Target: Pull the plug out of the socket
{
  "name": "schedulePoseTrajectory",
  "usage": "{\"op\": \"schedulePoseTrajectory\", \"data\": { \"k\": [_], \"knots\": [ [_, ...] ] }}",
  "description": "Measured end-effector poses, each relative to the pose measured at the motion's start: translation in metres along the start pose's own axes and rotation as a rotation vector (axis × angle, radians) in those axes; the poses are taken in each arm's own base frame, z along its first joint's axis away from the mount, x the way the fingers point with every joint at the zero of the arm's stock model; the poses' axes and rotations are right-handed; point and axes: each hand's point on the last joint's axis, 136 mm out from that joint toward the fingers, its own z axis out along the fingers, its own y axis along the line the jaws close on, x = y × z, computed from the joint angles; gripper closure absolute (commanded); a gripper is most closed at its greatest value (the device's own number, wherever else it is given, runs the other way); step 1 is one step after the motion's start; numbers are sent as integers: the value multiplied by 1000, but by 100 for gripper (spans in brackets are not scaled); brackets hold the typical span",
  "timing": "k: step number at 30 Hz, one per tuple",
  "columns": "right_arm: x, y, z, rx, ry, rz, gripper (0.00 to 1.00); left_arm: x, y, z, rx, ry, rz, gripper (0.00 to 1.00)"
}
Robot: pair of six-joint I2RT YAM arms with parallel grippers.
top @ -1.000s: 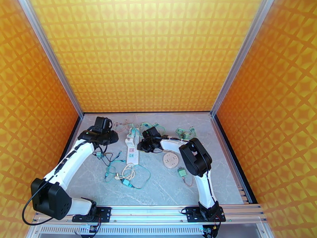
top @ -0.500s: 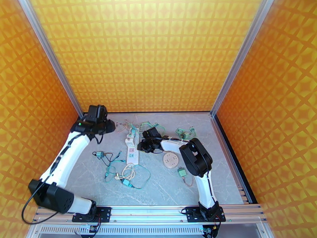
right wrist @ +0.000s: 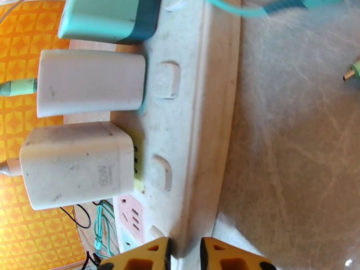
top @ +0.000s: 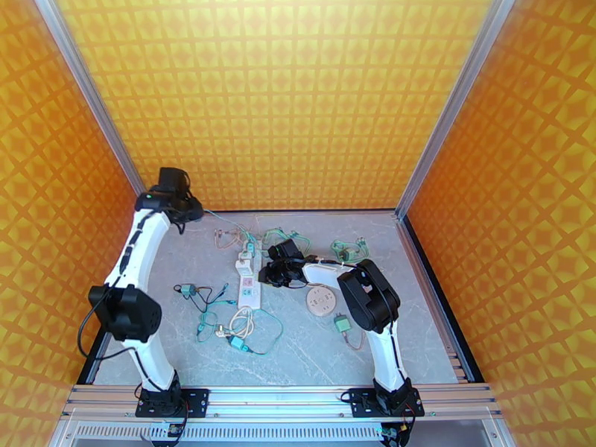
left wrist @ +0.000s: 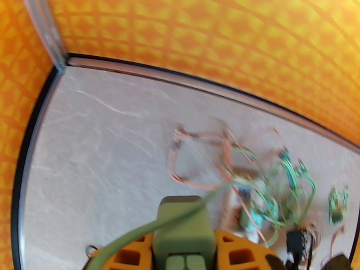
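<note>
— Well, is the green plug [left wrist: 182, 223] freed?
— Seemingly: pinched by the left gripper [left wrist: 182, 259], far left (only release is left); the power strip [right wrist: 202, 109] is steadied by the slightly open right gripper [right wrist: 184, 255].

Tally by kind

One white plastic power strip [top: 248, 283] carries three block adapters: two white adapters [right wrist: 90, 82] [right wrist: 74, 165] and one mint-and-teal adapter [right wrist: 108, 16]. There is also one olive-green plug [left wrist: 182, 226], one round beige disc [top: 321, 300], two white-and-black robot arms [top: 138, 247] [top: 369, 296], and loose cables [top: 279, 236] too tangled to count.
</note>
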Motion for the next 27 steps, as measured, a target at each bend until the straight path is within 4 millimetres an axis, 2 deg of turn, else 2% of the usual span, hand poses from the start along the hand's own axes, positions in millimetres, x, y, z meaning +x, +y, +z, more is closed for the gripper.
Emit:
{"op": "schedulePoseTrajectory", "data": {
  "k": [5, 9, 13, 18, 21, 23, 25, 27],
  "knots": [
    [0, 0, 0, 0, 1, 0, 76, -33, 31, -18, -46, -67, -51, 99],
    [0, 0, 0, 0, 1, 0, 76, -38, 48, -28, -86, -85, -66, 100],
    [0, 0, 0, 0, 1, 0, 76, -28, 67, -35, -134, -71, -83, 100],
    [0, 0, 0, 0, 1, 0, 76, -5, 114, -55, -264, -60, -129, 100],
    [0, 0, 0, 1, 1, 0, 76, 10, 151, -78, -344, -70, -191, 100],
    [0, 0, 0, 0, 1, 0, 76, 12, 173, -99, -394, -103, -234, 100],
    [0, 0, 0, 0, 1, 0, 76, 11, 187, -121, -435, -148, -264, 100],
    [0, 0, 0, 0, 1, 0, 76, 9, 190, -139, -451, -193, -274, 100]
  ]
}}
